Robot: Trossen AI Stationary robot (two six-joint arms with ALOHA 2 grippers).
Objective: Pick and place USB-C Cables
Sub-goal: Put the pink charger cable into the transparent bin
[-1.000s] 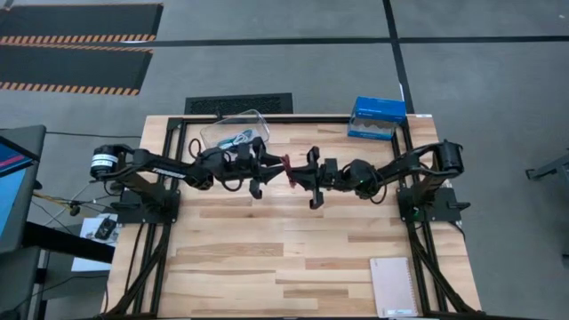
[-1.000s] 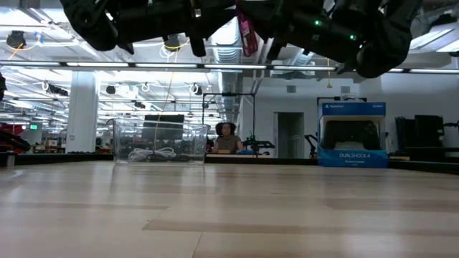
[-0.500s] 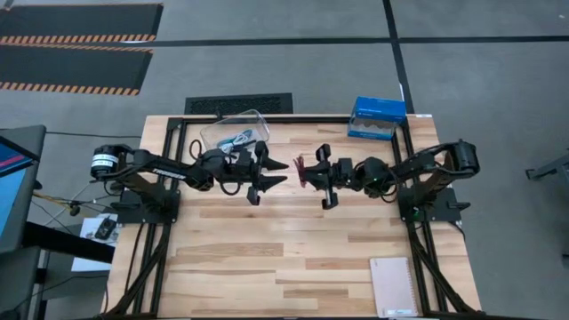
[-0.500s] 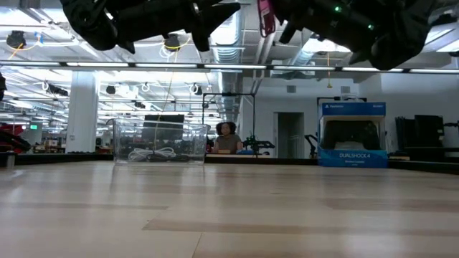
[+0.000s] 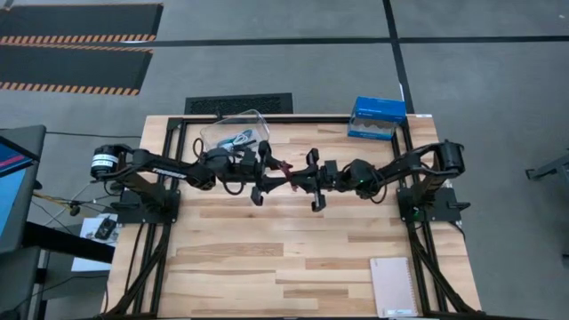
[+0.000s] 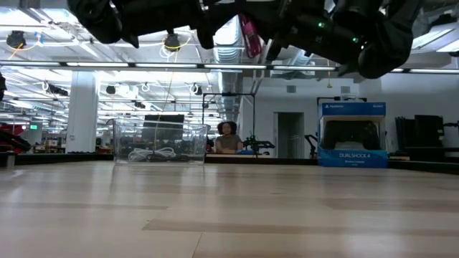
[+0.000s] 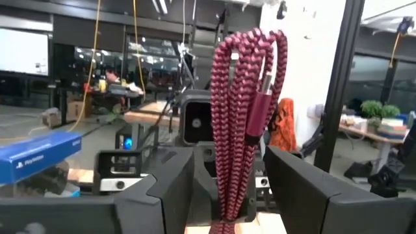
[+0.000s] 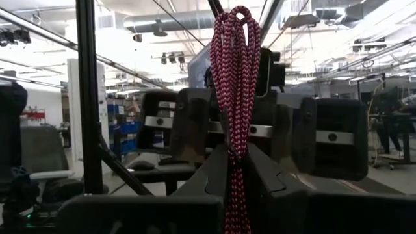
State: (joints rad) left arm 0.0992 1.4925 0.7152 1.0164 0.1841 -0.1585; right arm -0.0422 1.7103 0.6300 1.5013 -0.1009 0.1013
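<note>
The dark red braided USB-C cable is a folded bundle held high above the table's middle, between the two arms. It also shows in the low view as the cable. My right gripper is shut on it. My left gripper faces it from the left, open. Its two fingers stand on either side of the cable, with a narrow gap on each side. A white-grey cable and a dark cable lie in the clear box at the far left. My right gripper pinches the red bundle between its two fingers, on several strands below its looped end. The fingers come level from the table's right and lie across the bundle. The cable is lifted clear of the table, and its loops stand out past the fingers.
A blue PlayStation box sits at the table's far right edge. A notebook lies at the near right corner. Bare wood spans the near half of the table. A person sits in the room beyond.
My right gripper drew back toward the table's right and upward with the red cable. It then came back left and down, and the bundle now stands between my left gripper's open fingers. The cable stayed held throughout.
</note>
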